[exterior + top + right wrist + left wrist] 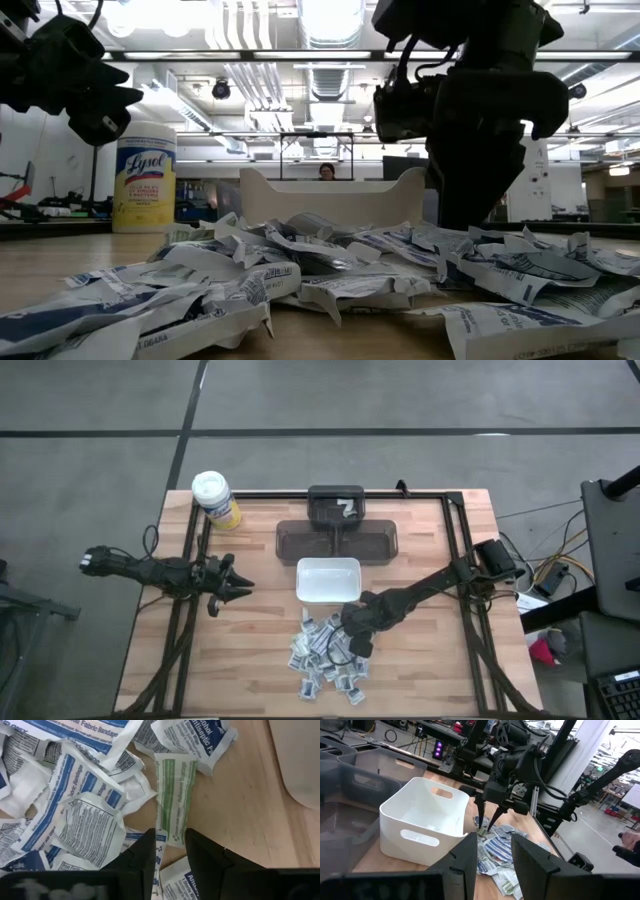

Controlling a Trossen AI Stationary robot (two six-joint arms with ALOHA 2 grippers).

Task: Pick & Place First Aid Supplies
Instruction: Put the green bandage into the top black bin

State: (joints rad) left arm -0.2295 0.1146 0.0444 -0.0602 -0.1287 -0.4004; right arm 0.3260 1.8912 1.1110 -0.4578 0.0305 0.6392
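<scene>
The first aid supplies lie in a loose pile of small white and blue-printed packets on the wooden table, in front of the white dish. My right gripper points steeply down over the pile's far right part, open a little. Its fingers stand on either side of the narrow end of a green-printed packet that lies flat on the wood. The left wrist view shows its tips down at the pile. My left gripper hovers open to the left of the dish, with nothing between its fingers. My right gripper comes at the green-printed packet's near end from above, one finger on each long side and the fingers lying across the strip. The packet rests flat on the table. Whether the fingertips touch it I cannot tell.
A yellow canister with a white lid stands at the far left corner. Three dark trays sit behind the dish, and a black frame runs along the table's sides. Bare wood shows left and right of the pile.
</scene>
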